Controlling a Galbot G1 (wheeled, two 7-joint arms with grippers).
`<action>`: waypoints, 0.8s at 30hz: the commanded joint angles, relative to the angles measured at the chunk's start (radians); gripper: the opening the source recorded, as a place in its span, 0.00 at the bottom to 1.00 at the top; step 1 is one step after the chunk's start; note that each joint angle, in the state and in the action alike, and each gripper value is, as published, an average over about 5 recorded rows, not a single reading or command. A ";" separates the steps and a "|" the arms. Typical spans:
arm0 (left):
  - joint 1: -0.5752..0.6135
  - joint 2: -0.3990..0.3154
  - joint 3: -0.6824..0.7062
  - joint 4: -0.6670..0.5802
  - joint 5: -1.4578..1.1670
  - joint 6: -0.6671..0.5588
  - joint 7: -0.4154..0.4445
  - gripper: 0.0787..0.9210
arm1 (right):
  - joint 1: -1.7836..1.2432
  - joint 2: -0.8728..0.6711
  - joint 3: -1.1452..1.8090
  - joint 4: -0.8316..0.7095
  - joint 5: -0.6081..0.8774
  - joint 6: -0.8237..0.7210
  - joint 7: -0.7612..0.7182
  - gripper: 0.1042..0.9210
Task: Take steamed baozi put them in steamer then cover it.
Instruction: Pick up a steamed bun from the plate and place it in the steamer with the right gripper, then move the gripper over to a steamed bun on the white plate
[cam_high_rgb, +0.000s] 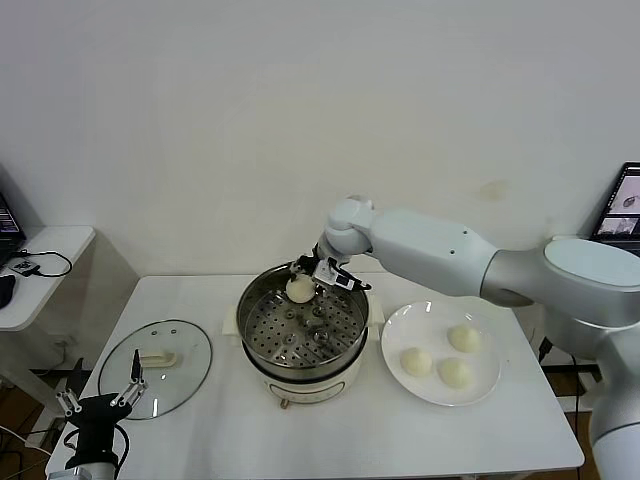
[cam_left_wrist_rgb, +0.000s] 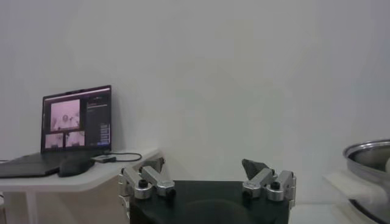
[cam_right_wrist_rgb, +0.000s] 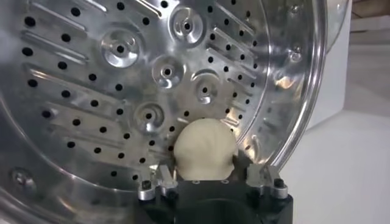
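Reaching over the back rim of the steamer (cam_high_rgb: 302, 330), my right gripper (cam_high_rgb: 308, 283) hangs at the pot's twelve o'clock with one steamed baozi (cam_high_rgb: 299, 289) between its jaws. From the right wrist camera that bun (cam_right_wrist_rgb: 204, 148) sits between the two fingers (cam_right_wrist_rgb: 159, 180) above the perforated tray (cam_right_wrist_rgb: 122, 79), near the pot wall; whether the jaws grip it or have just let go I cannot tell. Three more baozi (cam_high_rgb: 440, 355) lie on the white plate (cam_high_rgb: 402, 330) at the steamer's three o'clock, close together but apart from one another. At the steamer's nine o'clock the cover (cam_high_rgb: 156, 367) lies flat on the worktop (cam_high_rgb: 330, 440), its cream handle (cam_high_rgb: 157, 357) facing up. My left gripper (cam_high_rgb: 100, 400) waits just beyond the worktop's near left corner, at about seven o'clock from the cover, its jaws spread wide and holding nothing. A small side table (cam_high_rgb: 40, 270) with a laptop (cam_left_wrist_rgb: 76, 122) and a mouse (cam_left_wrist_rgb: 76, 165) stands off to my left.
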 joint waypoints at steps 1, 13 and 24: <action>-0.001 -0.001 0.003 -0.001 0.001 0.002 0.001 0.88 | 0.050 -0.023 -0.011 0.045 0.131 -0.028 -0.027 0.77; 0.005 0.018 -0.003 -0.011 -0.004 0.004 0.001 0.88 | 0.300 -0.405 -0.063 0.494 0.595 -0.671 -0.202 0.88; -0.005 0.042 0.009 -0.006 -0.005 0.008 0.004 0.88 | 0.287 -0.813 -0.088 0.718 0.601 -0.801 -0.207 0.88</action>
